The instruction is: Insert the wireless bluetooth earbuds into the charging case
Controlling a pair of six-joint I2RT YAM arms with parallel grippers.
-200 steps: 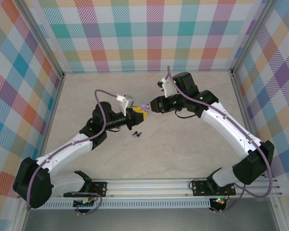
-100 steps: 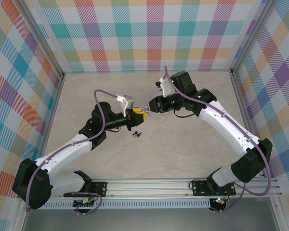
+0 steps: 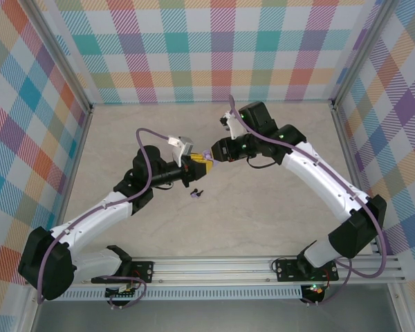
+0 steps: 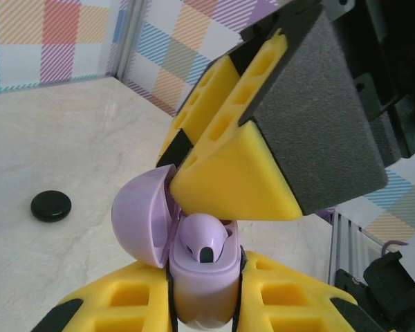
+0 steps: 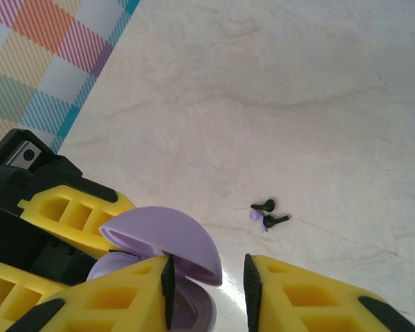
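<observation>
With the left end effector (image 3: 203,163) clamped on the open lavender plastic charging case (image 4: 200,287) (one lavender bud (image 4: 203,238) seated), the right end effector (image 5: 207,277) is narrowly parted at the case's lid, while the loose black and lavender stemmed earbuds (image 3: 196,193) lie flat on the beige marbled counter (image 3: 263,207), just basewards of both.

Pale marbled tabletop (image 3: 263,200), bright plaid walls (image 3: 214,48), aluminium rail (image 3: 214,266) along near edge, small black disc (image 4: 50,205) lying flat.

Pale marbled table (image 3: 263,207) is noted, evenly lit. Behind it and to both sides, walls (image 3: 214,48) of pastel plaid are seen. Metal posts (image 3: 69,66) are set at its far corners; a metal rail (image 3: 221,266) is fixed along its near edge.
</observation>
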